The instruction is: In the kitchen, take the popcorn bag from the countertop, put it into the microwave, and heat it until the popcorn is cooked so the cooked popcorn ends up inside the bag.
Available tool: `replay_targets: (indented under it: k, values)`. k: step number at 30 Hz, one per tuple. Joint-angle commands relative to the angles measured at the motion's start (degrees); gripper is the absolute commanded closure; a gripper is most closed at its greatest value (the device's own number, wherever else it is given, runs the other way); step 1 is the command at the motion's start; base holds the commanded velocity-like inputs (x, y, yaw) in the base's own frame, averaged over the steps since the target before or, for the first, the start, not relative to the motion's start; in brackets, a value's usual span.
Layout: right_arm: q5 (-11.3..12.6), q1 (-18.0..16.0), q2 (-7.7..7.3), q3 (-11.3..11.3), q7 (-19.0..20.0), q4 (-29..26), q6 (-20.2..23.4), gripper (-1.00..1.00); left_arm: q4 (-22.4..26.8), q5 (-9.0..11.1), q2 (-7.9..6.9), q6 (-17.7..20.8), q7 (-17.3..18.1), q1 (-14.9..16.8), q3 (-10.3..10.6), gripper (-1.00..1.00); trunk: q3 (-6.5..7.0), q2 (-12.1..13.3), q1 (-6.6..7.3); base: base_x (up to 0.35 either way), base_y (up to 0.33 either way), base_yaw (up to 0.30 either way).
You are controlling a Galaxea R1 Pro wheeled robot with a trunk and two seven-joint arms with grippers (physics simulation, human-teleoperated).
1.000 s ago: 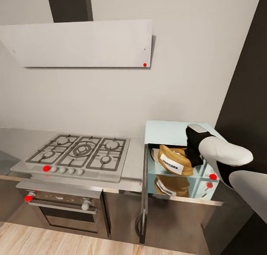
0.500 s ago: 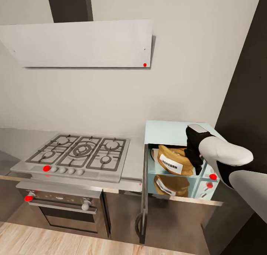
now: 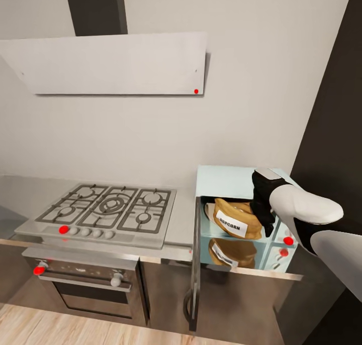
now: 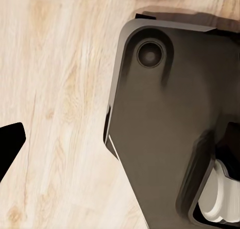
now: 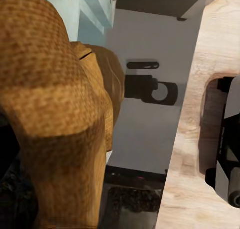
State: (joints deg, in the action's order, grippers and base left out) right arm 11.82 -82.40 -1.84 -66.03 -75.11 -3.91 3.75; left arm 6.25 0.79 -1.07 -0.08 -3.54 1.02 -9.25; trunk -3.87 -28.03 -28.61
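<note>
The pale mint-blue microwave (image 3: 226, 180) stands on the steel countertop (image 3: 182, 219) to the right of the hob. Its door (image 3: 195, 264) is swung open to the left, edge-on to me. The tan popcorn bag (image 3: 235, 219) with its white label is inside the cavity, tilted, and mirrored in the shiny floor below it. My right gripper (image 3: 263, 212) reaches into the cavity and is open beside the bag's right side. The right wrist view has the bag's woven side (image 5: 55, 104) very close. The popcorn is hidden in the bag. My left gripper hangs open over the wooden floor, one fingertip (image 4: 10, 149) at the edge.
A steel gas hob (image 3: 108, 207) with an oven (image 3: 85, 284) under it lies left of the microwave, and a white hood (image 3: 110, 64) hangs above. A dark tall panel (image 3: 337, 109) stands right of the microwave. The robot's dark base (image 4: 165, 139) rests on the floor.
The head camera has tilted a little, so the whole picture has slid down slightly. The bag has barely shifted beside my right gripper inside the microwave.
</note>
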Motion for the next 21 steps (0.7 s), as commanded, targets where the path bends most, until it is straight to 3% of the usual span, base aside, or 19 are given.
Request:
replay_targets:
  k: [1, 21]
  values:
    - [0.6, 0.0, 0.00, 0.5, -0.2, 0.0, 0.4, -1.00, 0.0, 0.1, 0.01, 0.0, -0.1, 0.0, -0.2, -1.00, -0.02, -0.1, -0.03, 0.000, 0.000, 0.000]
    - [0.7, 0.0, 0.00, 0.5, 0.0, 0.0, 0.5, -1.00, 0.0, 0.1, 0.01, 0.0, -0.1, 0.0, -0.2, -1.00, 1.87, -0.1, -0.03, 0.000, 0.000, 0.000]
